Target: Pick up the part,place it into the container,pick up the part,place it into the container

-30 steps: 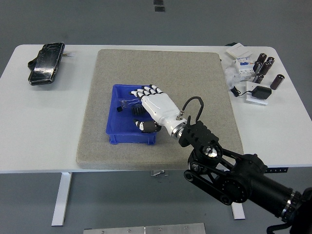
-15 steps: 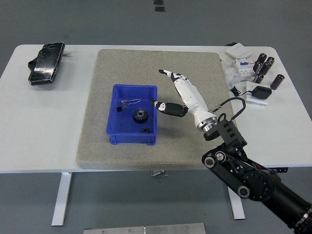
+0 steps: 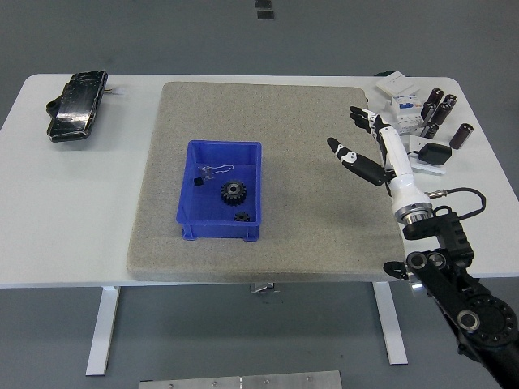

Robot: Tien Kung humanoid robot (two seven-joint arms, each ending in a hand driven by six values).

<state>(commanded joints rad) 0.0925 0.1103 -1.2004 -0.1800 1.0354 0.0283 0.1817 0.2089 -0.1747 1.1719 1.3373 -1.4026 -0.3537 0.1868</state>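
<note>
Right now, from where I stand:
Landmark: a blue bin (image 3: 190, 188) sits on a grey mat (image 3: 308, 121) that covers the middle of the white tabletop (image 3: 73, 211).
Bin contents: a dark gear (image 3: 233, 192) lies near the middle of the bin floor; a smaller dark part (image 3: 242, 217) lies just nearer the bin's front wall; a thin clear piece with a small black end (image 3: 206, 173) lies toward the bin's back left corner.
Right robot hand (image 3: 369, 150): well to the right of the bin, over the mat's right edge, standing on edge with its fingers (image 3: 358, 113) stretched out and spread and the thumb pointing back toward the bin; it holds nothing.
Right arm: a white forearm runs down from the hand to a silver wrist ring, then a black jointed arm (image 3: 454, 284) leaves at the lower right corner, past the tabletop's near edge.
Left arm: not visible.
Far right of the bin: a cluster of dark cylinders (image 3: 438, 109), white boxes (image 3: 401, 101) and a flat black pad (image 3: 432, 154) on the bare tabletop, just beyond the open hand.
Far left of the bin: a black, glossy flat object (image 3: 77, 105) lies on the bare tabletop near the back left corner; I cannot tell what it is.
</note>
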